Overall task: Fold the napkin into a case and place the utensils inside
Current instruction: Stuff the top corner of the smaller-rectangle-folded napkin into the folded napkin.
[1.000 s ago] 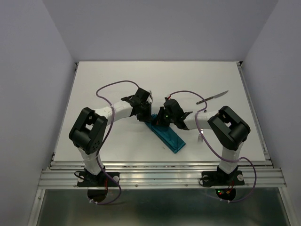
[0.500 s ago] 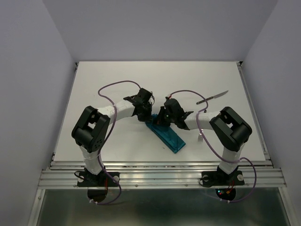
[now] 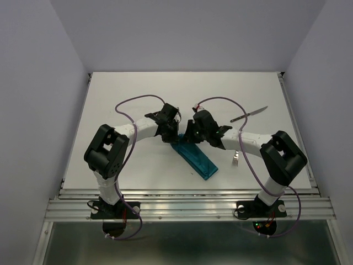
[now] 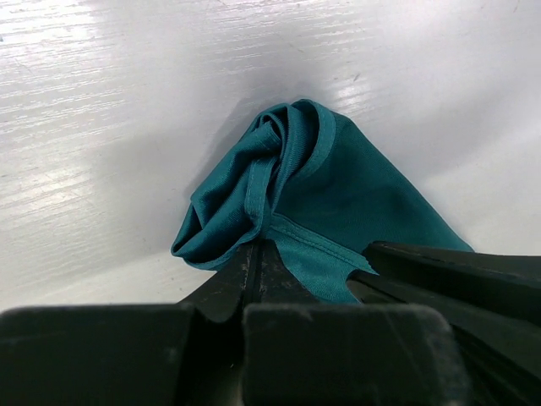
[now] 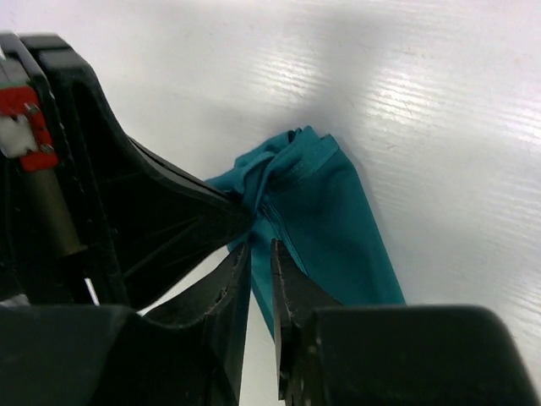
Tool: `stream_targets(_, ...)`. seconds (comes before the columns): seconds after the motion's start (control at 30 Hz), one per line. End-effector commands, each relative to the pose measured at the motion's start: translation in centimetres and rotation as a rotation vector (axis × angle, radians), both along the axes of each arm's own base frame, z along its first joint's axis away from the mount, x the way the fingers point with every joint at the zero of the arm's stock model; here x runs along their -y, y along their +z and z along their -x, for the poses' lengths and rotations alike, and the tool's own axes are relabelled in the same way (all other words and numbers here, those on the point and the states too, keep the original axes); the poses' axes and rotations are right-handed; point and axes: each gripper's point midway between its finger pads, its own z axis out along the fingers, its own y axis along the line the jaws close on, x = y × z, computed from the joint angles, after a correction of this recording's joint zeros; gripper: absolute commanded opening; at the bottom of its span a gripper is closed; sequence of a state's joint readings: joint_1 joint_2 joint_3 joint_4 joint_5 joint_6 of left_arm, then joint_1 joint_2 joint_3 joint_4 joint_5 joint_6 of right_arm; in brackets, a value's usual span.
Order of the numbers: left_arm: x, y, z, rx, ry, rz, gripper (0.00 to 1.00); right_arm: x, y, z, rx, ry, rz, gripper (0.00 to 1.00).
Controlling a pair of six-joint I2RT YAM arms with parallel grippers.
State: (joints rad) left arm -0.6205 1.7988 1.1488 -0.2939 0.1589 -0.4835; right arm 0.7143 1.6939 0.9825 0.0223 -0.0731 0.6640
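**At the case [image 4: 338, 194] end, a pinch**

The left gripper [image 4: 256, 249] clamped the bunched hem. The right gripper [image 5: 260, 245], jaws narrowly parted, hovered beside it. The cloth was likely limp and light, best taken by the hem. Fork [image 3: 235, 160] and knife [image 3: 249, 114] lay right of the case.

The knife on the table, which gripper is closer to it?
Right. The right gripper is at the far end of the folded napkin, to the left of the knife; the left gripper, shut on that same end, is further left.

Bunched teal case [image 5: 331, 222] near right end effector [image 5: 260, 250]
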Motion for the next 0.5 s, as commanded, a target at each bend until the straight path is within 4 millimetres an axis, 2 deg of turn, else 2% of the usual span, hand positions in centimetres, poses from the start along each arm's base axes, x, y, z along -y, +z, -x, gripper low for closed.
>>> stream_targets(0.0,1.4,2.8,-1.0,0.047,-0.005,0.078,0.0,1.0,-0.2,1.2,0.062,0.099,0.17,0.23)
stream_targets(0.13,1.6,3.3,-1.1,0.041,-0.002,0.107,0.0,2.4,-1.4,1.6,0.084,0.111,0.286,0.27)
stream_targets(0.23,1.8,3.6,-1.1,0.038,0.001,0.125,0.0,2.4,-2.0,2.4,0.091,0.14,0.321,0.29)
stream_targets(0.47,2.0,3.7,-1.1,0.029,0.0,0.146,0.0,2.5,-3.6,2.7,0.089,0.153,0.4,0.29)
